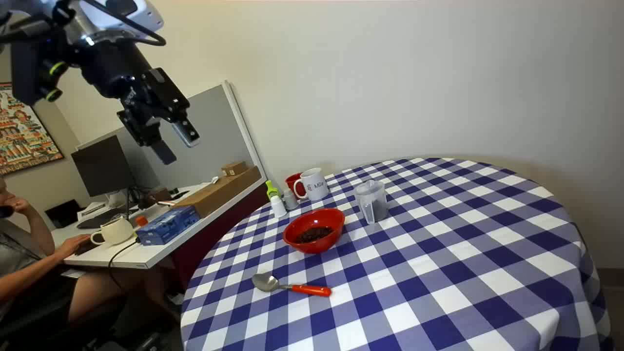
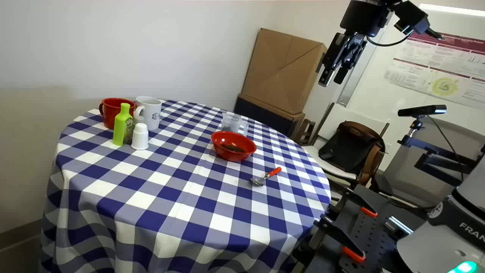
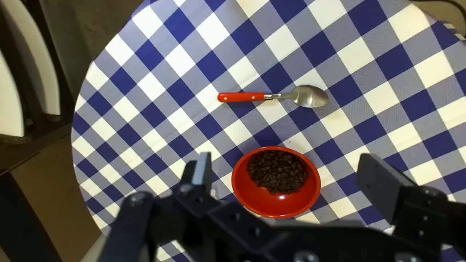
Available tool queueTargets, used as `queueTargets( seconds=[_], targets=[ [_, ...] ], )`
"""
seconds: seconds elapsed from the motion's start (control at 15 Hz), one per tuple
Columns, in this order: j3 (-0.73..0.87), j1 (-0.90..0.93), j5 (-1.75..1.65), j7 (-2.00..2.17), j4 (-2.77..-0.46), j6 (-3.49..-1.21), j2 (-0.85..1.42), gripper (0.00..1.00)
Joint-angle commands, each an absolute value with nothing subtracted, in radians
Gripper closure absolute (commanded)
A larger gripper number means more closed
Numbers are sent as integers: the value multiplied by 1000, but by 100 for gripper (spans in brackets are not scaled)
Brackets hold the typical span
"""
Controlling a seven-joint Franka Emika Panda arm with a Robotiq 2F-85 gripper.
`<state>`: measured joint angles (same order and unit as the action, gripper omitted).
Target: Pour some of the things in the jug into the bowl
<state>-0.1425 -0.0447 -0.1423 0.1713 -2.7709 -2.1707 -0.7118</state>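
Observation:
The clear see-through jug (image 1: 373,201) stands upright on the checked cloth, a short way from the bowl. In an exterior view the jug (image 2: 234,122) is partly behind the bowl. I cannot tell how full it is. The glossy red bowl (image 1: 316,247) holds dark beans heaped to one side; it shows also in an exterior view (image 2: 232,156) and in the wrist view (image 3: 280,206). My gripper (image 1: 181,149) is open and empty, high above the table, also in an exterior view (image 2: 330,81). In the wrist view the bowl appears between the open fingers (image 3: 284,160); the jug is mostly or wholly hidden.
A spoon with a red handle (image 3: 242,97) lies near the bowl. A white mug (image 1: 315,185), a red mug (image 2: 113,113), a green bottle (image 2: 122,127) and a white shaker (image 2: 140,137) stand grouped on the table. A desk (image 1: 146,253) is beside it.

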Motion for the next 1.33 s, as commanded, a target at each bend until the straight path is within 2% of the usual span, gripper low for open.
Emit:
queueTargets(
  seconds=[0.0,0.2,0.47,0.93,1.27],
  targets=[
    [-133,-35,-149,177,-2769,-2167,-711,0],
    [-121,-31,-157,143,-2763,-2187,-695,0],
    [-129,-109,-164,280,-2644,-2212,-582,0],
    [-85,-263,-303,353,-2367,-2358,-268,0],
    [-38,-211,-384,247,-2178,-2275,-34,0]
  ],
)
